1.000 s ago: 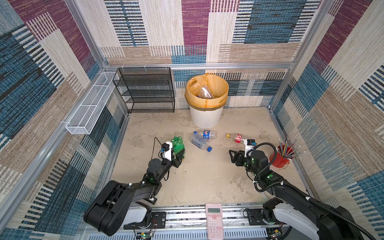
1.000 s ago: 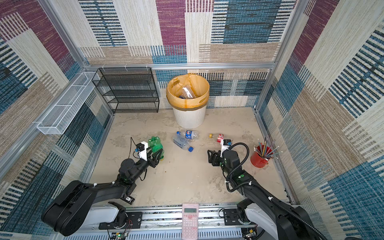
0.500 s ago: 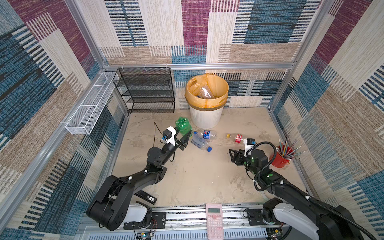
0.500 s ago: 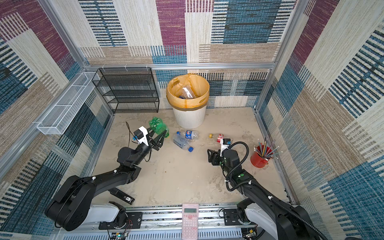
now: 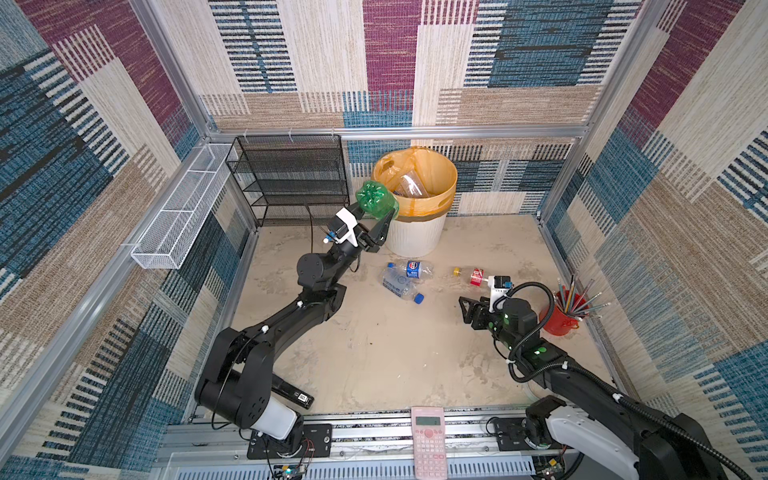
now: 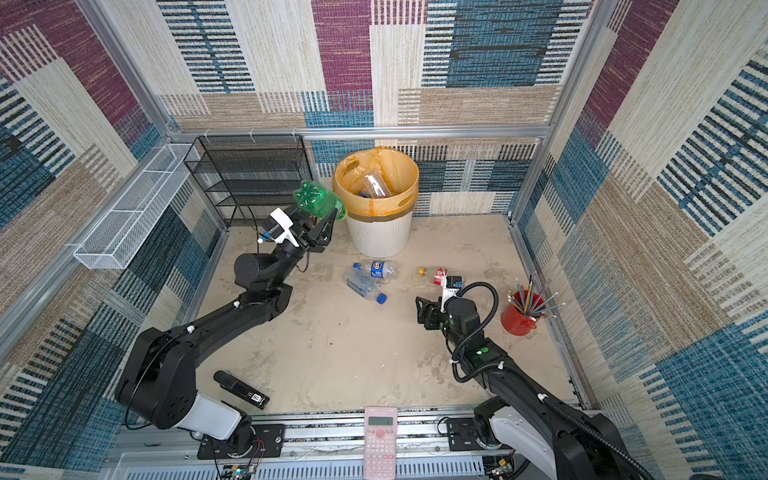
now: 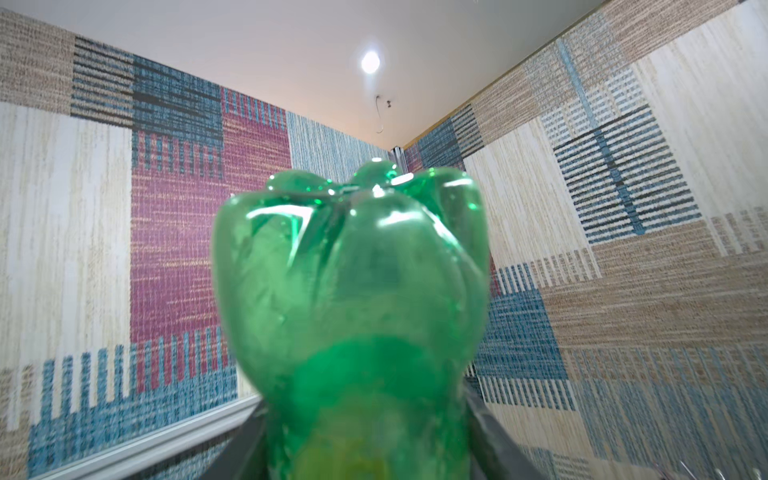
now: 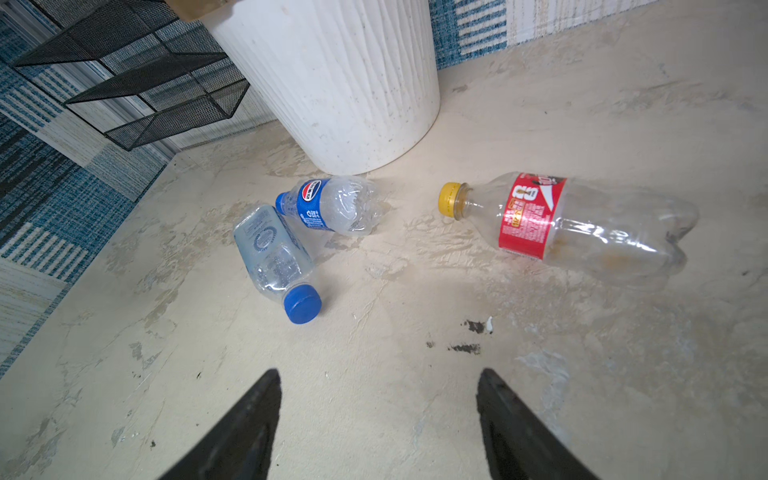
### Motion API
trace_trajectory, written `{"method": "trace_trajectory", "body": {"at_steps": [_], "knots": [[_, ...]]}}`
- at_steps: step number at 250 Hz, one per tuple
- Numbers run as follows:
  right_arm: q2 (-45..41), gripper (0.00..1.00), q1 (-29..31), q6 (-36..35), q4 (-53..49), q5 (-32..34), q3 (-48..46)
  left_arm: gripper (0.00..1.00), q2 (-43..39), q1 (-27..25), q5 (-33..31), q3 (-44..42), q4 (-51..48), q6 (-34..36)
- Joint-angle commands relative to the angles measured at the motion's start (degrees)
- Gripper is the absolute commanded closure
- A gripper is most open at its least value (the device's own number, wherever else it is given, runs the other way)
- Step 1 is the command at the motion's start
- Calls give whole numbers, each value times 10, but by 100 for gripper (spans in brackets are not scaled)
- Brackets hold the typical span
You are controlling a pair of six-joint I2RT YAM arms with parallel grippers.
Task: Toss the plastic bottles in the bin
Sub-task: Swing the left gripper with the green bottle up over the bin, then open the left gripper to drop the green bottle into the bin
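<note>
Left gripper [image 5: 375,218] clamped on green bottle [image 5: 374,199], up beside bin [image 5: 415,239] rim, not over it yet. Clear bottle [image 5: 409,185] already inside. Left on tabletop [image 5: 395,353]: blue-label bottle [image 8: 332,205], pale-label bottle [image 8: 272,253], red-label bottle [image 8: 573,224]. Right gripper [image 8: 377,376] open, empty, low near them.

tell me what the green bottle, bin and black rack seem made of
The green bottle looks like thin see-through plastic, glossy, with glints on its lobed base. The bin is probably matt white plastic, ribbed. The rack seems black metal mesh; the wall shows through it.
</note>
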Motion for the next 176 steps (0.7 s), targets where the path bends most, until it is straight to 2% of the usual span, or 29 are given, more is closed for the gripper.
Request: {"method": "trace_trajectory", "body": {"at_steps": [1, 21, 33, 47, 65, 78, 89, 99, 111, 117, 129, 137, 176], "knots": [[-6, 25, 1, -4, 3, 3, 9, 53, 47, 2, -2, 100, -9, -22], [-16, 25, 0, -5, -8, 2, 16, 56, 103, 7, 1, 236, -131, -33], [-22, 24, 1, -8, -16, 3, 18, 56, 141, 7, 5, 361, -311, -39], [-32, 24, 0, -11, -27, 5, 22, 42, 204, 5, -9, 562, -581, -32], [-48, 24, 0, -14, -42, 8, 25, 27, 335, 1, -19, 902, -914, 2], [-61, 24, 1, -13, -49, 12, 23, 20, 422, 3, -32, 1107, -1034, 0], [-70, 24, 1, -11, -51, 12, 22, 16, 458, 6, -42, 1198, -1073, -4], [-75, 24, 0, -9, -54, 11, 21, 13, 426, 7, -48, 1152, -1065, -4], [-76, 24, 0, -8, -59, 9, 23, 10, 351, 7, -53, 1021, -1011, 2], [-76, 24, 0, -9, -62, 7, 24, 6, 305, 7, -53, 936, -960, 3], [-74, 24, 0, -9, -66, 5, 26, 5, 212, 4, -51, 760, -816, 0], [-73, 24, 1, -9, -68, 5, 26, 5, 163, 3, -49, 673, -731, -1], [-75, 24, 0, -4, -61, 5, 18, 6, 31, 1, -20, 512, -552, -6]]}}
